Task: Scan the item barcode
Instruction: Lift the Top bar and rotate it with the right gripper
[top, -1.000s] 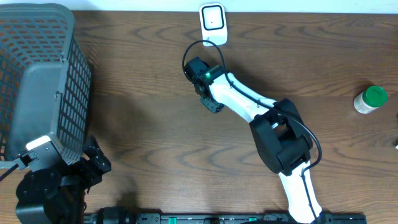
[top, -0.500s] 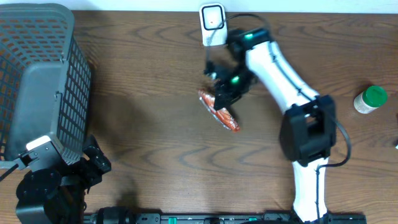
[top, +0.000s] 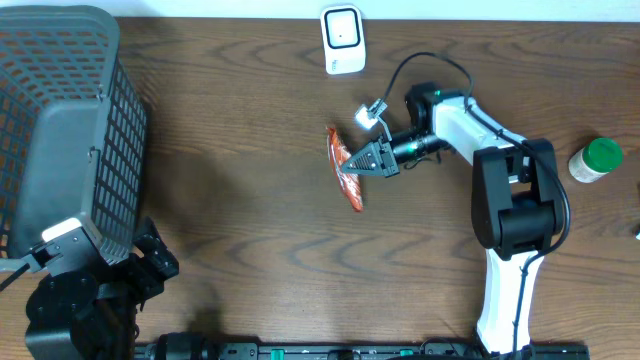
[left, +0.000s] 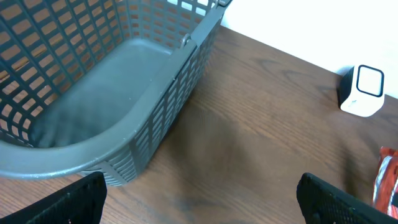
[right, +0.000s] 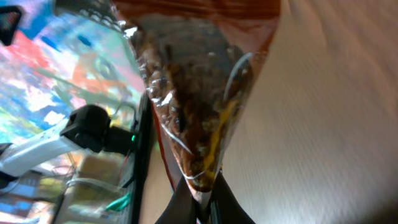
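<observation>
My right end effector (top: 360, 161) is clamped tight on one edge of the red snack packet (top: 343, 175). In the wrist view I see the fingers (right: 186, 202) pinching its seam. The packet sticks out past the fingertips toward the basket (top: 60, 120) side. It sits over the counter (top: 250, 230), near the white scanner (top: 342, 40) but apart from it. My left end effector (left: 199, 193) stands wide with nothing between its fingers, just beside the basket.

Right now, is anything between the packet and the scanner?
Nothing visible. The right gripper holds the packet short of the scanner, with only bare table between them. The bottle and basket sit far off to either side.
</observation>
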